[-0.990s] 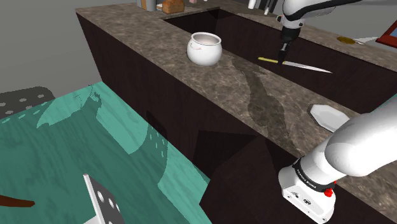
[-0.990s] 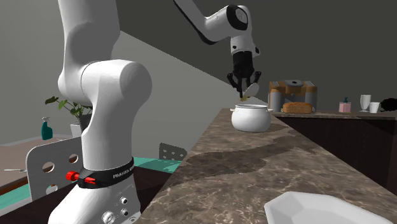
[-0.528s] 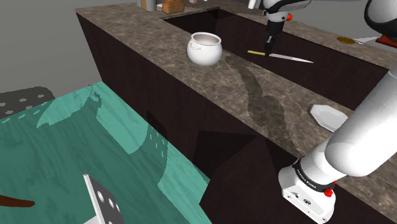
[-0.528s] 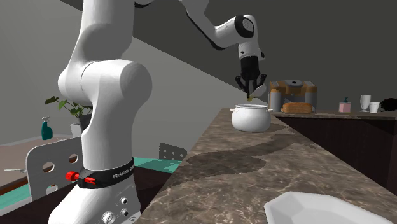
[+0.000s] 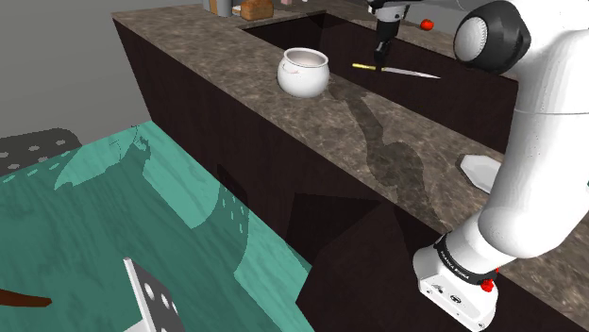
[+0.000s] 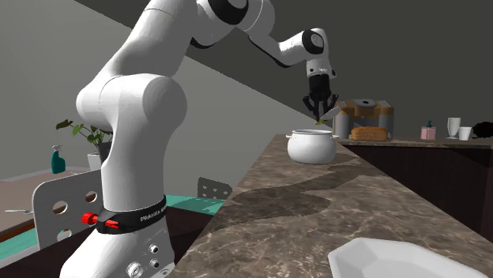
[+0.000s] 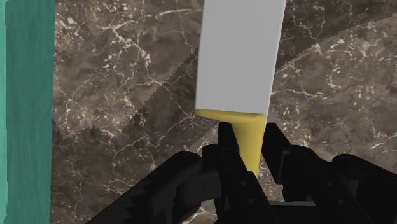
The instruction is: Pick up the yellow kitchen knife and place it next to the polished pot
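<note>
**Knife held aloft, just short of the pot**

The step in hand looks like the carry: the knife (image 5: 396,70) is up off the counter (image 5: 378,141) and has to come down beside the pot (image 5: 303,72). To do it well, I would travel low and level. The blade sticks out a long way on the side away from the pot, so any roll of the wrist would swing its tip wide. The yellow handle end leads toward the pot, so the approach should stop with the handle near the pot's wall but not touching it; a nudge could push the pot along. Lower until the blade lies flat on the stone, and only then let go — dropped from height, the knife might bounce or skid toward the counter's edge.

The pincer (image 7: 249,143) is nearly closed, its fingers (image 7: 226,143) clamped on the narrow yellow handle just behind the blade's heel. Nothing else is in its grip. The grey blade runs straight out ahead of it, over marbled stone.

In the shoulder view the pincer (image 5: 380,47) hangs near the pot, up and to the right of it, and the knife lies roughly level beneath it. In the second exterior view the pincer (image 6: 319,110) hangs just above the pot (image 6: 310,146) — clear of its rim, as far as I can judge.
</note>
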Controlling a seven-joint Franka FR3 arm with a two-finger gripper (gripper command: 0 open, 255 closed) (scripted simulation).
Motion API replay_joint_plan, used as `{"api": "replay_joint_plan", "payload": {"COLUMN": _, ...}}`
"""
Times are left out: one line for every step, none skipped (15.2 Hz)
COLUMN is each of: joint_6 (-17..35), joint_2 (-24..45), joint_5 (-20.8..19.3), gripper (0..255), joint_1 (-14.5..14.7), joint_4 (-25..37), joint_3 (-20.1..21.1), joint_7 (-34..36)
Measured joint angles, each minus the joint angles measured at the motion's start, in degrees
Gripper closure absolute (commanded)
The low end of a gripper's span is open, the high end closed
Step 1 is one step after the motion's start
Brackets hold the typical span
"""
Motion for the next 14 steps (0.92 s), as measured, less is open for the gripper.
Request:
{"api": "replay_joint_plan", "payload": {"joint_6": 0.2, "joint_2": 0.8, "joint_5": 0.3, "gripper": 255, "joint_1": -0.2, "joint_4": 0.6, "joint_3": 0.1, "joint_7": 0.0}}
{"api": "replay_joint_plan", "payload": {"joint_6": 0.5, "joint_2": 1.4, "joint_5": 0.4, "gripper": 255, "joint_1": -0.3, "joint_4": 0.8, "joint_3": 0.2, "joint_7": 0.0}}
{"api": "replay_joint_plan", "payload": {"joint_6": 1.1, "joint_2": 1.6, "joint_5": 0.5, "gripper": 255, "joint_1": -0.4, "joint_4": 0.4, "joint_3": 0.3, "joint_7": 0.0}}
{"api": "replay_joint_plan", "payload": {"joint_6": 1.8, "joint_2": 1.8, "joint_5": 0.5, "gripper": 255, "joint_1": -0.4, "joint_4": -0.2, "joint_3": 0.3, "joint_7": 0.0}}
{"api": "replay_joint_plan", "payload": {"joint_6": 2.5, "joint_2": 1.9, "joint_5": 0.6, "gripper": 255, "joint_1": -0.3, "joint_4": -0.7, "joint_3": 0.3, "joint_7": 0.1}}
{"api": "replay_joint_plan", "payload": {"joint_6": 3.2, "joint_2": 1.9, "joint_5": 0.6, "gripper": 255, "joint_1": -0.2, "joint_4": -1.4, "joint_3": 0.4, "joint_7": 0.1}}
{"api": "replay_joint_plan", "payload": {"joint_6": 3.8, "joint_2": 2.2, "joint_5": 0.7, "gripper": 255, "joint_1": -0.3, "joint_4": -1.7, "joint_3": 0.4, "joint_7": 0.2}}
{"api": "replay_joint_plan", "payload": {"joint_6": 4.4, "joint_2": 2.5, "joint_5": 0.8, "gripper": 255, "joint_1": -0.4, "joint_4": -2.0, "joint_3": 0.4, "joint_7": 0.1}}
{"api": "replay_joint_plan", "payload": {"joint_6": 5.1, "joint_2": 2.3, "joint_5": 0.7, "gripper": 255, "joint_1": -0.2, "joint_4": -2.9, "joint_3": 0.4, "joint_7": 0.2}}
{"api": "replay_joint_plan", "payload": {"joint_6": 5.8, "joint_2": 2.6, "joint_5": 0.8, "gripper": 255, "joint_1": -0.2, "joint_4": -3.3, "joint_3": 0.5, "joint_7": 0.2}}
{"api": "replay_joint_plan", "payload": {"joint_6": 6.6, "joint_2": 2.7, "joint_5": 0.8, "gripper": 255, "joint_1": -0.2, "joint_4": -4.1, "joint_3": 0.5, "joint_7": 0.3}}
{"api": "replay_joint_plan", "payload": {"joint_6": 7.2, "joint_2": 3.0, "joint_5": 0.9, "gripper": 255, "joint_1": -0.2, "joint_4": -4.4, "joint_3": 0.6, "joint_7": 0.3}}
{"api": "replay_joint_plan", "payload": {"joint_6": 7.7, "joint_2": 3.3, "joint_5": 1.0, "gripper": 255, "joint_1": -0.2, "joint_4": -4.6, "joint_3": 0.6, "joint_7": 0.3}}
{"api": "replay_joint_plan", "payload": {"joint_6": 8.4, "joint_2": 3.4, "joint_5": 1.0, "gripper": 255, "joint_1": -0.2, "joint_4": -5.2, "joint_3": 0.7, "joint_7": 0.4}}
